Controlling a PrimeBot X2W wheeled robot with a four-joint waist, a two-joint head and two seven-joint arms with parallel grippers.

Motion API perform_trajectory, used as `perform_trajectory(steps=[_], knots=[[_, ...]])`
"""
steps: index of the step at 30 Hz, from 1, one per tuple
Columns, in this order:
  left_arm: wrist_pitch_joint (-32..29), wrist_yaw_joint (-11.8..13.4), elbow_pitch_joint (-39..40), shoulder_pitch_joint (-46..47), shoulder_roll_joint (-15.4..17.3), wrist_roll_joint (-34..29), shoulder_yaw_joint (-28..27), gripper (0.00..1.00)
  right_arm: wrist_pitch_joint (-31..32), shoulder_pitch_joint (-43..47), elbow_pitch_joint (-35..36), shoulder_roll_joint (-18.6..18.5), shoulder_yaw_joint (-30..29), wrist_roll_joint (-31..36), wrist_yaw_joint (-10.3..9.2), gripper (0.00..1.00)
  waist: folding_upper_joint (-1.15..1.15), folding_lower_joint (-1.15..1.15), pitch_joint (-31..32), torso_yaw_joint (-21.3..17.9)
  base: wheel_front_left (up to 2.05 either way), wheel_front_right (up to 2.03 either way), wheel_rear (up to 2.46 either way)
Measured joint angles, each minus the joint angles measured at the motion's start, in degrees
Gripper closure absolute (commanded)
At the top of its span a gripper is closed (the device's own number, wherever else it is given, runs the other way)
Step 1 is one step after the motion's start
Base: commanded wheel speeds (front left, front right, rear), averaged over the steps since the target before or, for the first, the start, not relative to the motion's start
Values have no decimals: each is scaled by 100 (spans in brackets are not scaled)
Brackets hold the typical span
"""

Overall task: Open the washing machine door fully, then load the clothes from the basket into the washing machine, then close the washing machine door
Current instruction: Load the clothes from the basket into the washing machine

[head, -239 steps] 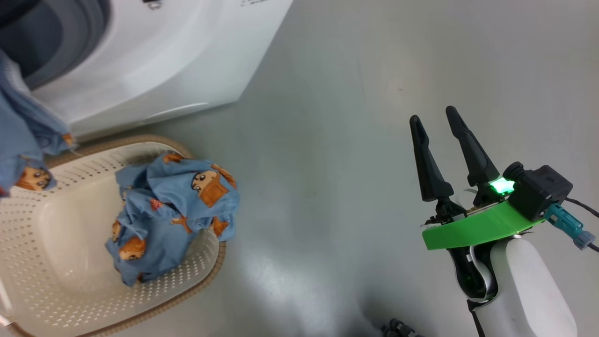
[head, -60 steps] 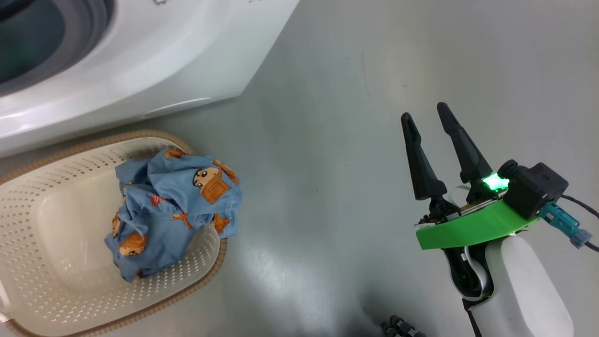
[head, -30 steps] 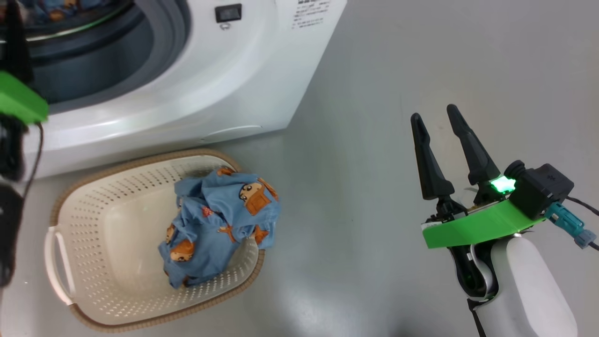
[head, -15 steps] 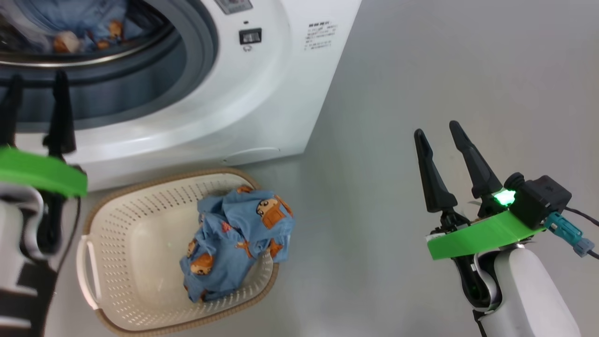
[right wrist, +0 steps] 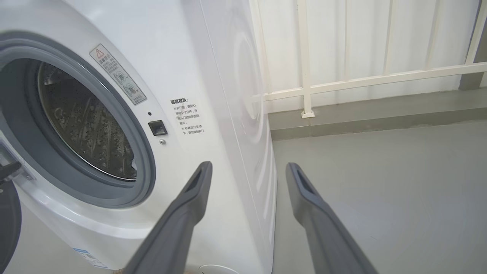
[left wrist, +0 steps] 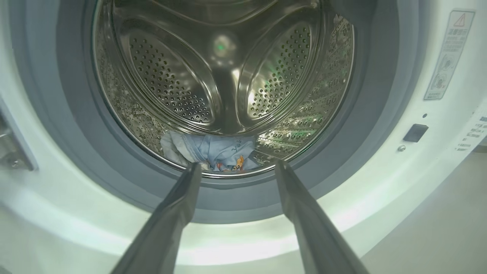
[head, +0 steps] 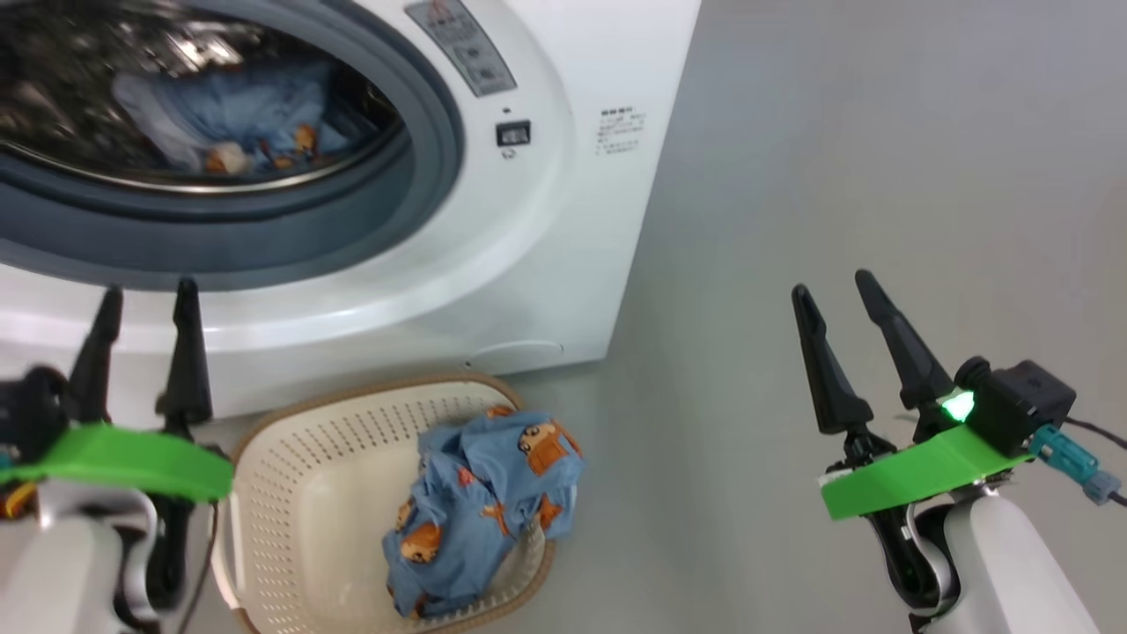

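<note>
The white washing machine [head: 528, 229] stands with its opening uncovered. One of the blue printed clothes [head: 229, 123] lies at the bottom of the steel drum [left wrist: 224, 76]. A metal hinge [left wrist: 11, 152] shows at the opening's left edge; the washing machine door itself is open and partly in view. The cream basket [head: 343, 458] sits on the floor below the opening, with more blue clothes [head: 484, 502] bunched at its right side. My left gripper [head: 148, 295] hangs open and empty before the machine's lower front, left of the basket. My right gripper [head: 830, 286] is open and empty over bare floor.
Grey floor [head: 880, 132] stretches to the right of the machine. A white railing [right wrist: 342, 80] and a wall close off the far side. A warning label [head: 462, 44] and a small dark latch slot [head: 512, 134] sit beside the opening.
The head camera has swung up towards the drum. My left gripper, which held a blue garment eight seconds ago, has come back into view empty, and a garment lies in the drum. The right arm is moving too.
</note>
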State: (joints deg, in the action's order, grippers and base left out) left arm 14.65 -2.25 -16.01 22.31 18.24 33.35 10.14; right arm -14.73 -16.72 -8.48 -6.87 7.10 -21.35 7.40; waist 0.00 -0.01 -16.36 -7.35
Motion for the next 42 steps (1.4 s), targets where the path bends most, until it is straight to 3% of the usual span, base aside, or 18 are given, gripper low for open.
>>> perform_trajectory(steps=[20, 42], knots=[[0, -156, 706, -1656, -686, -524, -493, 0, 0, 515, -145, -282, 126, -254, 0, 0, 0, 0, 952, 452, 0, 0, 0], [0, -316, 890, -2015, -1152, -895, -898, 0, 0, 683, -142, -428, 171, -297, 0, 0, 0, 1, 1300, 568, 0, 0, 0]])
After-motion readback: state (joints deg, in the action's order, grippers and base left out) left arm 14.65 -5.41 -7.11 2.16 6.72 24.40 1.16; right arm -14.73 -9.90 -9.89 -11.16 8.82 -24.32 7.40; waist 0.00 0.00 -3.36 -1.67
